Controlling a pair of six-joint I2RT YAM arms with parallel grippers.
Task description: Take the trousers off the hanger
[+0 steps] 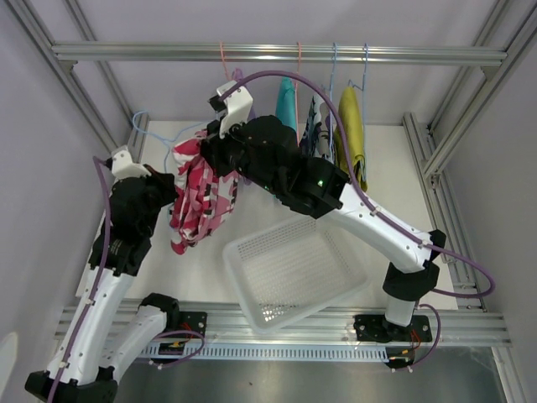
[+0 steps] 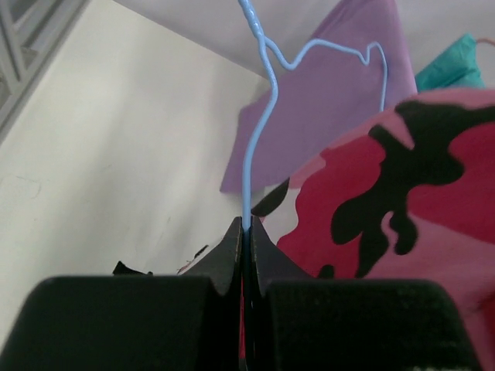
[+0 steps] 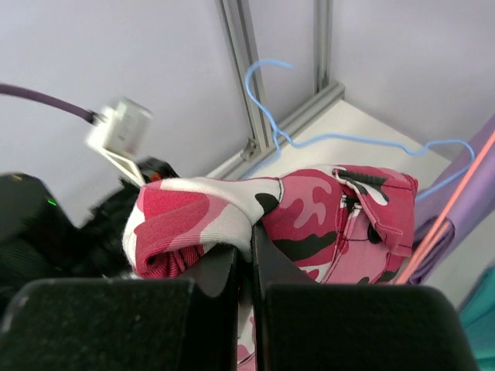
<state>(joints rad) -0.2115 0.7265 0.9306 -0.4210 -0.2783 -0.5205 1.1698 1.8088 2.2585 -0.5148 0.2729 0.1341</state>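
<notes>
Red shorts: the red-and-white patterned shorts (image 1: 200, 201) hung bunched between both hands, at 10 o'clock from the white basket (image 1: 294, 269) on the bench (image 1: 394, 168).
Right hand: the right hand (image 3: 251, 239) pinched a fold of the shorts.
Left hand: the left hand (image 2: 244, 232) squeezed the blue wire hanger (image 2: 248, 170).
Other shorts: the teal shorts (image 1: 287, 101) and mustard shorts (image 1: 352, 126) hung on the rail (image 1: 277, 53) at 12 o'clock.

Red-and-white patterned shorts (image 1: 200, 197), bunched, hanging between left arm (image 1: 126, 227) and right arm (image 1: 369, 218). Light-blue hanger (image 1: 138, 116) just beside. Teal shorts (image 1: 287, 99), camouflage shorts (image 1: 317, 126), mustard shorts (image 1: 352, 126) hung from overhead rail (image 1: 168, 53). White perforated basket (image 1: 294, 269), askew, on table (image 1: 386, 193).
</notes>
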